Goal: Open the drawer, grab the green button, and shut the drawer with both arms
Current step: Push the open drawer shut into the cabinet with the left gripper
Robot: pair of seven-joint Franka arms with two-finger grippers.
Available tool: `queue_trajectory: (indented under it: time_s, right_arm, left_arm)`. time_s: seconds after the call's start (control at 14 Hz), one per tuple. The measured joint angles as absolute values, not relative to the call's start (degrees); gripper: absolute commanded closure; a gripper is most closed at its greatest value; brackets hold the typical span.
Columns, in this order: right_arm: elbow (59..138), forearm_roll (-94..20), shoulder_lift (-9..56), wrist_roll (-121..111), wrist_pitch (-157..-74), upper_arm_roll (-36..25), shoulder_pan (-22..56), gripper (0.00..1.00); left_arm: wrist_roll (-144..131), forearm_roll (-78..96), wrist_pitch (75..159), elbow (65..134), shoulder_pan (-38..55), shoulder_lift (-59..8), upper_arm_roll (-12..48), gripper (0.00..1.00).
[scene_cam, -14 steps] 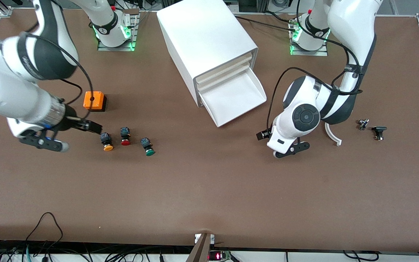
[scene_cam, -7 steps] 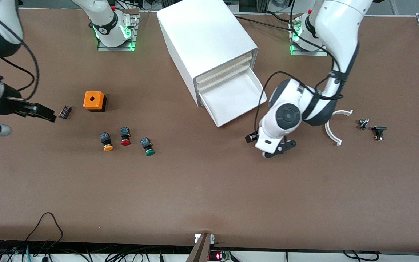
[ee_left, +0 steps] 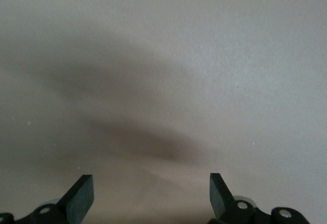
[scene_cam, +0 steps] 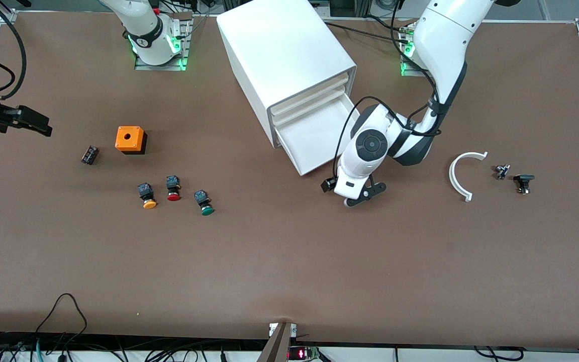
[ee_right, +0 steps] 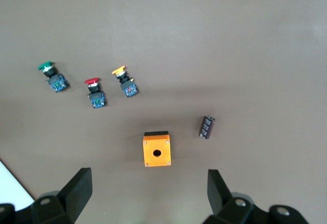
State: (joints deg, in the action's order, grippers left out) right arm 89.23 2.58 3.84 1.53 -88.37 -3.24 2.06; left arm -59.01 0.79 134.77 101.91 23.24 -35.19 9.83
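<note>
Now green button (scene_cam: 203, 202) on table, well apart from both open claws, left claw (scene_cam: 330, 187), right claw (scene_cam: 35, 123)

The left hand (scene_cam: 330, 187) is hanging, fingers spread, just at the front corner of the open drawer (scene_cam: 319, 136), crowding that approach. The green button (scene_cam: 204, 202) is lying on open desk (scene_cam: 289, 266), with the red button (scene_cam: 173, 188) just beside it toward the right arm's end. The right hand (scene_cam: 35, 122) is holding wide open over the desk edge, well apart.
</note>
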Motion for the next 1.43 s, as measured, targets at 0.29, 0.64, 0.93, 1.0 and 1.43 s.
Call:
queue_trajectory:
  time_s: [0.29, 0.64, 0.93, 1.0, 1.43]
  right_arm:
    - [99.5, 2.6, -4.0, 1.2, -92.5, -4.2, 2.0, 0.0]
    - [104.0, 2.6, -8.1, -1.1, -94.2, -5.4, 2.0, 0.0]
    - [104.0, 2.6, -7.9, -1.1, -94.7, -5.4, 2.1, 0.0]
    - [104.0, 2.6, -7.8, -1.2, -94.9, -5.4, 2.1, 0.0]
    - [102.6, 2.6, -7.1, -1.2, -95.4, -4.7, 2.6, 0.0]
  left_arm:
    - [-64.8, 0.8, 134.8, 104.0, 27.2, -33.7, 10.0, 0.0]
    - [-71.4, 0.8, 134.8, 106.2, 32.3, -32.7, 10.0, 0.0]
    - [-74.6, 0.8, 134.8, 107.0, 32.7, -32.6, 12.5, 0.0]
    - [-76.0, 0.8, 134.8, 107.1, 32.8, -32.6, 13.6, 0.0]
    - [-78.1, 0.8, 134.8, 107.5, 34.6, -32.4, 15.7, 0.0]
